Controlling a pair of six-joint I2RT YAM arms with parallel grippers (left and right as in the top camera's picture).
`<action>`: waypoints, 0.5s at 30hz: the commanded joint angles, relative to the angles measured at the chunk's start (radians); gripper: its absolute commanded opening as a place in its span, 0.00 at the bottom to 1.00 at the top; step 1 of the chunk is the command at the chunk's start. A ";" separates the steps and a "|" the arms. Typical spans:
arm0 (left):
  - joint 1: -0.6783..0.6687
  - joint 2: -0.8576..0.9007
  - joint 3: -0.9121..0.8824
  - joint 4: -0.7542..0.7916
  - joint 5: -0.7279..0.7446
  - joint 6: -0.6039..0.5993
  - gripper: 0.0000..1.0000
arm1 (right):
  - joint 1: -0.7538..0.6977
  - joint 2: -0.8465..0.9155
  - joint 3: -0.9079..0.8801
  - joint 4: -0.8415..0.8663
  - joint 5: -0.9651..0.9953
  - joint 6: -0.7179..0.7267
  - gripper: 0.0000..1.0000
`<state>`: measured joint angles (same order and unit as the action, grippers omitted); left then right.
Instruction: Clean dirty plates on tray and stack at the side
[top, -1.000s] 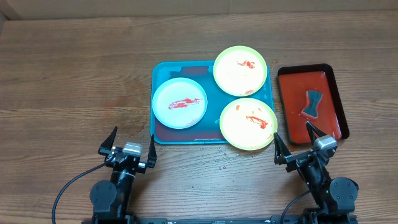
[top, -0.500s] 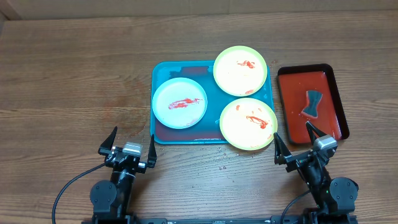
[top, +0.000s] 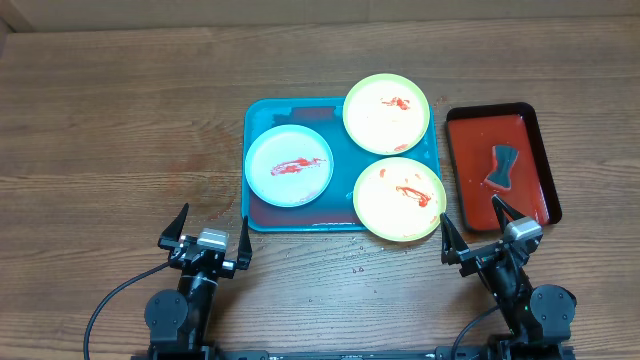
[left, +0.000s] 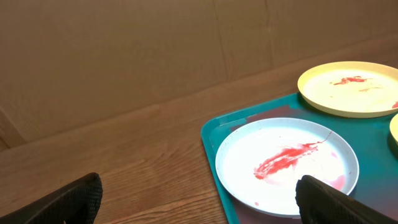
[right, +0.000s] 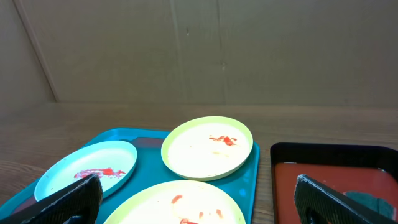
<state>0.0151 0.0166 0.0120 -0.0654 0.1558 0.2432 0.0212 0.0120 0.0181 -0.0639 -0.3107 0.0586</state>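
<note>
The turquoise tray lies mid-table with three sauce-smeared plates on it. A light blue plate sits at its left. One yellow-green plate overhangs the far rim and another the near right corner. My left gripper stands open over bare wood, just in front of the tray's near left corner, holding nothing. The left wrist view has the light blue plate close ahead. My right gripper is open and empty beside the near yellow-green plate.
A dark red tray with a black rim lies right of the turquoise one, with a dark green sponge on it. A brown wall stands behind the table. Bare wood table stretches to the left.
</note>
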 joint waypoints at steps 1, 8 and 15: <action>0.006 -0.012 -0.007 0.003 -0.009 0.015 1.00 | 0.006 -0.009 -0.010 0.010 -0.005 -0.003 1.00; 0.006 -0.012 -0.007 0.003 -0.009 0.015 1.00 | 0.006 -0.009 -0.010 0.010 -0.005 -0.003 1.00; 0.006 -0.012 -0.007 0.024 -0.008 0.015 1.00 | 0.006 -0.009 -0.010 0.015 -0.005 -0.003 1.00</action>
<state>0.0151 0.0166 0.0116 -0.0566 0.1558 0.2432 0.0212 0.0116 0.0181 -0.0631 -0.3111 0.0586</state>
